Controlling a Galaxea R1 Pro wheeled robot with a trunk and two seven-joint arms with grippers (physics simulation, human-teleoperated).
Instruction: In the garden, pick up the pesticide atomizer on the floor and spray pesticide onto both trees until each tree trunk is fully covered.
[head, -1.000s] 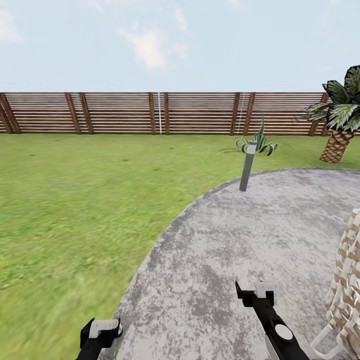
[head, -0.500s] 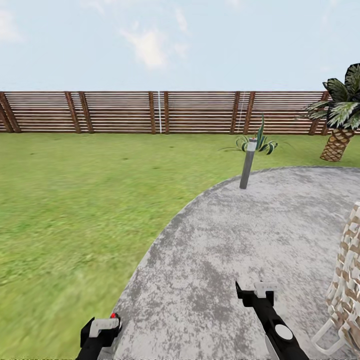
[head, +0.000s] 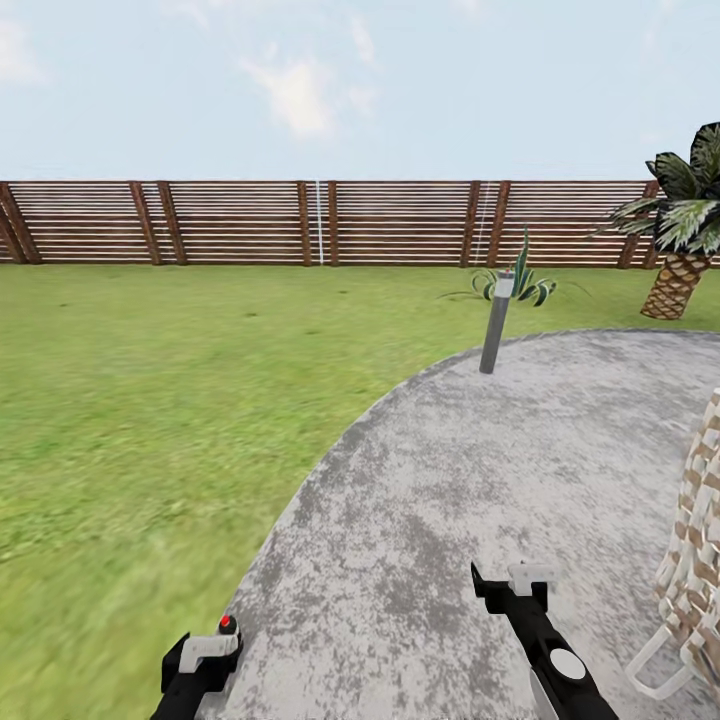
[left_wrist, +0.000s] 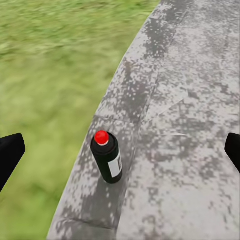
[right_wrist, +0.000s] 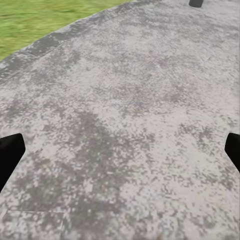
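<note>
Pesticide atomizer (left_wrist: 107, 156): small near-black bottle, red top, pale label on one side. It stands upright on the grey mottled paving (head: 480, 500), close to the curved edge where the paving meets the lawn (head: 150, 400). In the head view I see only its red cap (head: 228, 624), peeking just above my left gripper (head: 203, 655).

Left gripper: in my left wrist view the two dark fingertips (left_wrist: 10, 155) sit at opposite borders, spread wide, with the bottle on the ground between them and touching neither. Nothing is held.

Right gripper (head: 512, 587): black with a pale block at the tip, hanging over bare paving, well apart from the bottle. In its wrist view the fingertips (right_wrist: 10, 152) again stand at the far borders, spread apart, with nothing between them but stone.

Surroundings, outward: a grey bollard (head: 495, 327) with a pale cap stands at the far rim of the paving, slightly tilted. Behind it is a spiky green plant (head: 520, 280). A short palm (head: 685, 245) stands further right. A woven tan-and-white object (head: 695, 560) shows at the right border; I cannot tell what it is. A brown slatted fence (head: 330, 223) closes the lawn, with pale sky above.
</note>
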